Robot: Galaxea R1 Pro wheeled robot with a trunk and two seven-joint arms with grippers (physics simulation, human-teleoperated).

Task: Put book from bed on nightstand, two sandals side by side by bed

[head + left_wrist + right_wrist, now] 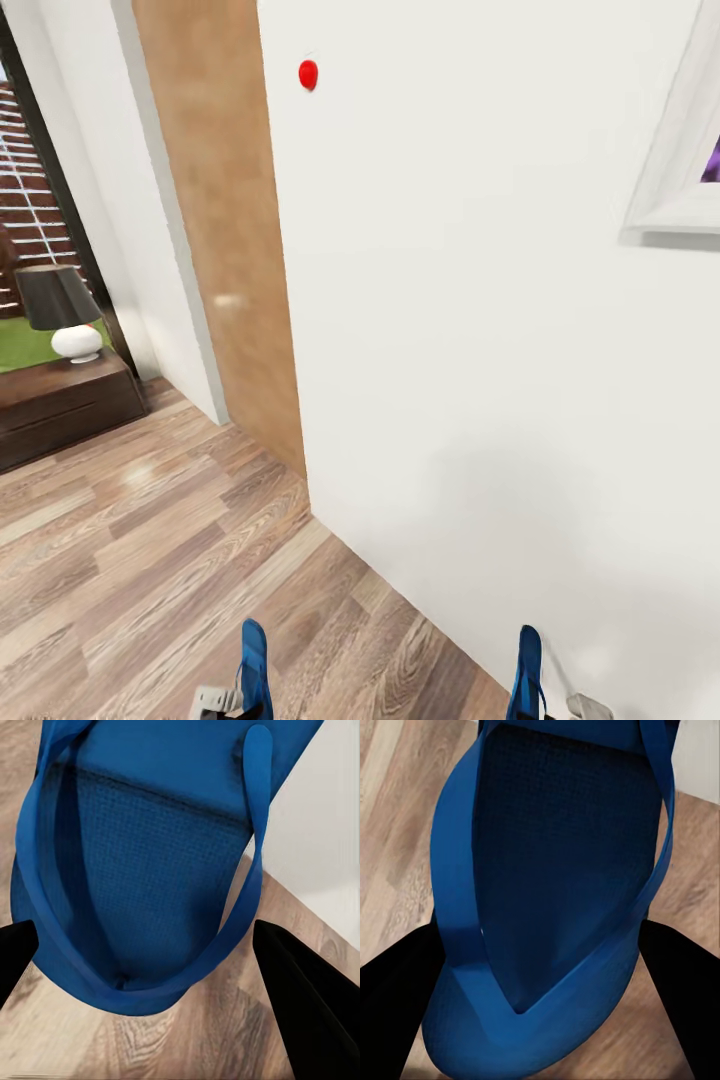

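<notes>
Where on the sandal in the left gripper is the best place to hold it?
By the sole's edges near the toe end, fingers closing from either side, as the left gripper sits now. The sandal is thin and flat, and its strap loops above, so the sides give firm purchase.

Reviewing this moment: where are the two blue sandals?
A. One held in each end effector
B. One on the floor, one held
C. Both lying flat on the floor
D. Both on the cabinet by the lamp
A: the left end effector has one blue sandal between its fingers, and the right end effector has the other sandal, both above the wood floor.
</notes>
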